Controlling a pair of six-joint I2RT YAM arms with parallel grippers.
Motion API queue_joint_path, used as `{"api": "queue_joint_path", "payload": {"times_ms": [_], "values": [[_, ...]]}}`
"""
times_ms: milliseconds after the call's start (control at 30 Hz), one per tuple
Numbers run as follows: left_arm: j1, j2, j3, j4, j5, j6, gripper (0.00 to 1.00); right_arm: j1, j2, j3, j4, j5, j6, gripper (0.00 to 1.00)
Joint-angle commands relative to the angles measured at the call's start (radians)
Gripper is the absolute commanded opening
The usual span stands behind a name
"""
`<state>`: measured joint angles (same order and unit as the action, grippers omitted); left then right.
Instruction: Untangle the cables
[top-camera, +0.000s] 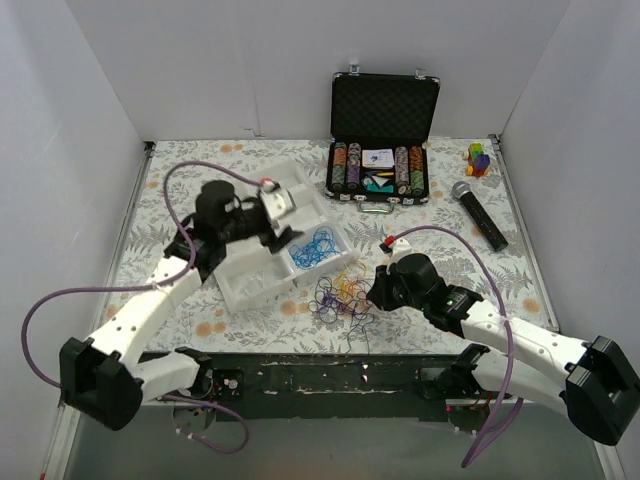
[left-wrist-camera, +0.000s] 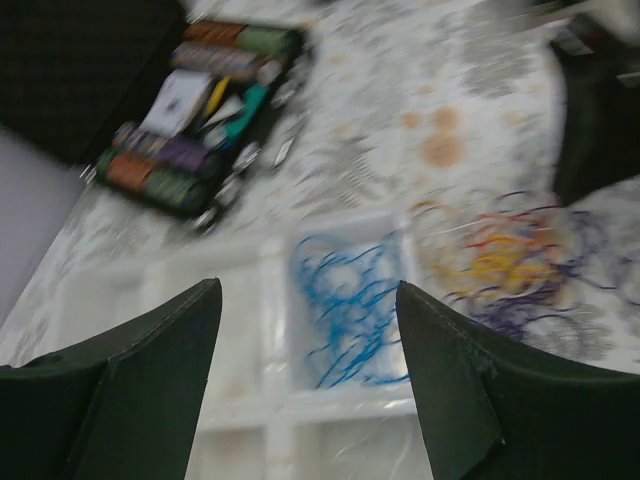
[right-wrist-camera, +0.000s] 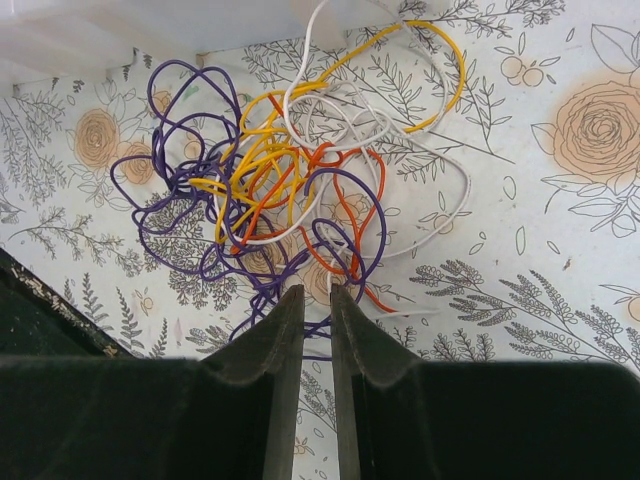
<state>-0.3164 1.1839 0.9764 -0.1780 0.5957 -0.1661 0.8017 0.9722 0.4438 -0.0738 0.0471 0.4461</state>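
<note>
The cables lie in two places. A loose bunch of blue cables (top-camera: 315, 248) (left-wrist-camera: 350, 310) fills one compartment of the white tray (top-camera: 250, 282) (left-wrist-camera: 280, 405). A tangle of purple, yellow, orange and white cables (top-camera: 340, 295) (right-wrist-camera: 290, 190) (left-wrist-camera: 510, 265) rests on the flowered tablecloth in front of the tray. My left gripper (top-camera: 281, 234) (left-wrist-camera: 308, 285) hangs above the tray, open wide and holding nothing, with the blue cables showing between its fingers. My right gripper (top-camera: 376, 291) (right-wrist-camera: 316, 289) sits at the tangle's right edge. Its jaws are a narrow gap apart, and purple strands cross on the cloth beneath that gap.
An open black case of poker chips (top-camera: 385, 150) (left-wrist-camera: 200, 110) stands at the back. A microphone (top-camera: 478, 213) and small coloured blocks (top-camera: 479, 158) lie at the back right. White walls close in the table on three sides.
</note>
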Motion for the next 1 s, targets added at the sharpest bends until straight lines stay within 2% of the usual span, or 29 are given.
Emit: {"api": "queue_joint_path", "payload": {"times_ms": [0, 133, 267, 467, 800, 967], "values": [[-0.283, -0.075, -0.108, -0.045, 0.053, 0.152, 0.72, 0.002, -0.052, 0.027, 0.012, 0.026, 0.013, 0.25], [-0.418, 0.034, -0.110, 0.002, 0.026, 0.162, 0.71, 0.002, -0.076, 0.021, -0.001, 0.040, 0.014, 0.25], [-0.464, 0.161, -0.085, 0.052, 0.015, 0.238, 0.68, 0.002, -0.102, 0.016, -0.029, 0.062, 0.011, 0.25], [-0.498, 0.308, -0.054, 0.100, 0.006, 0.367, 0.56, -0.002, -0.161, -0.002, -0.057, 0.080, 0.014, 0.25], [-0.520, 0.454, 0.010, 0.143, -0.023, 0.542, 0.50, -0.019, -0.205, -0.034, -0.058, 0.045, 0.022, 0.25], [-0.520, 0.480, 0.047, 0.078, -0.016, 0.589, 0.38, -0.030, -0.198, -0.040, -0.044, 0.031, 0.016, 0.25]]}}
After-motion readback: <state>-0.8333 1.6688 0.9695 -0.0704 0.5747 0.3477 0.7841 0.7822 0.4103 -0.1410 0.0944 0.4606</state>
